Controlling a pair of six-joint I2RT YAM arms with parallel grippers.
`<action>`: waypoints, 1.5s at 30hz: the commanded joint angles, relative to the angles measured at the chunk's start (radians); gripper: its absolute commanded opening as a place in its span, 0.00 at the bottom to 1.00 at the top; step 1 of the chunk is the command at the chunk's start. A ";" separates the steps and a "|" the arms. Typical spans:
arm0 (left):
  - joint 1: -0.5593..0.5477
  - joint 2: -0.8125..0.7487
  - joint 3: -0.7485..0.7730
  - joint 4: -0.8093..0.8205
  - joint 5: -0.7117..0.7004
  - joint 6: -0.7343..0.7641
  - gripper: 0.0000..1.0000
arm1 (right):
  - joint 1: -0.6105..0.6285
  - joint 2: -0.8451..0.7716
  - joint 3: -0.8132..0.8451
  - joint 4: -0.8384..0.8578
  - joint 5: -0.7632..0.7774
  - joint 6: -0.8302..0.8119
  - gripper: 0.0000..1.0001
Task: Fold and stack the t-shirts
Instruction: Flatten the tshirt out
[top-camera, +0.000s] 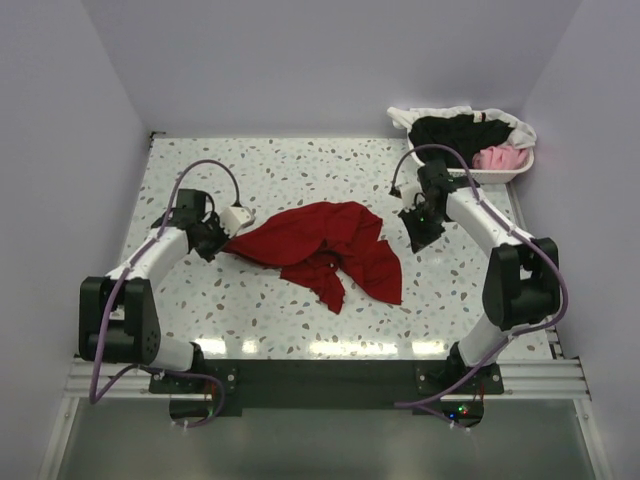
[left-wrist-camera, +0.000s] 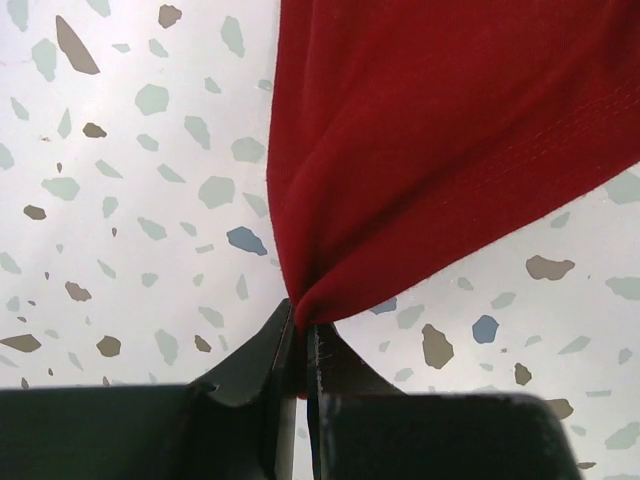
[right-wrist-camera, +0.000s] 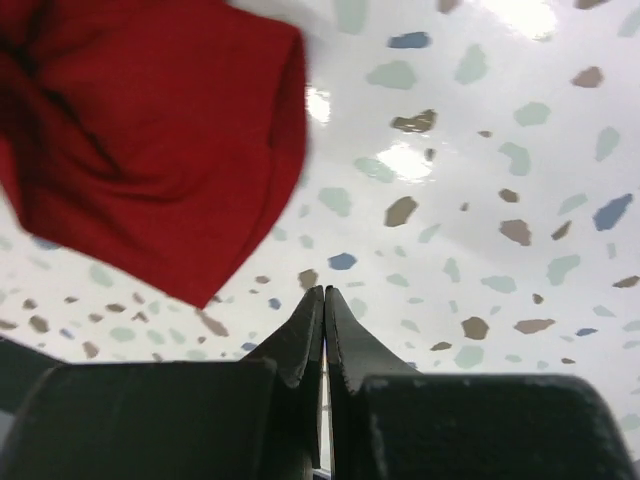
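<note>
A dark red t-shirt (top-camera: 325, 250) lies crumpled near the middle of the speckled tabletop (top-camera: 300, 170), bunched into loose folds, with one part trailing toward the near edge. The left arm (top-camera: 150, 260) reaches in from the left side, and the left jaws are clenched on the shirt's leftmost corner. The left wrist view shows the cloth gathered to a point and pinched between the two black fingers, just above the tabletop. The right arm (top-camera: 490, 225) bends in from the right, with the right jaws low over the tabletop just beside the shirt's right edge. In the right wrist view they are pressed tightly together with nothing between them, and the red cloth sits off to their left, apart from the fingertips. At the far right corner stands a white basket (top-camera: 510, 172) holding a black t-shirt (top-camera: 455, 132) and a pink t-shirt (top-camera: 500, 157), with a white t-shirt (top-camera: 420, 115) draped over its far rim.
</note>
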 joint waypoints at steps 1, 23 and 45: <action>0.005 0.007 0.025 0.002 -0.009 0.038 0.00 | 0.034 -0.021 0.018 -0.097 -0.131 -0.038 0.00; 0.005 0.127 0.104 -0.003 -0.013 0.010 0.04 | 0.043 0.370 0.322 -0.002 -0.277 0.031 0.58; 0.101 0.187 0.252 0.029 -0.015 -0.041 0.00 | -0.279 0.071 0.242 -0.181 -0.213 -0.134 0.00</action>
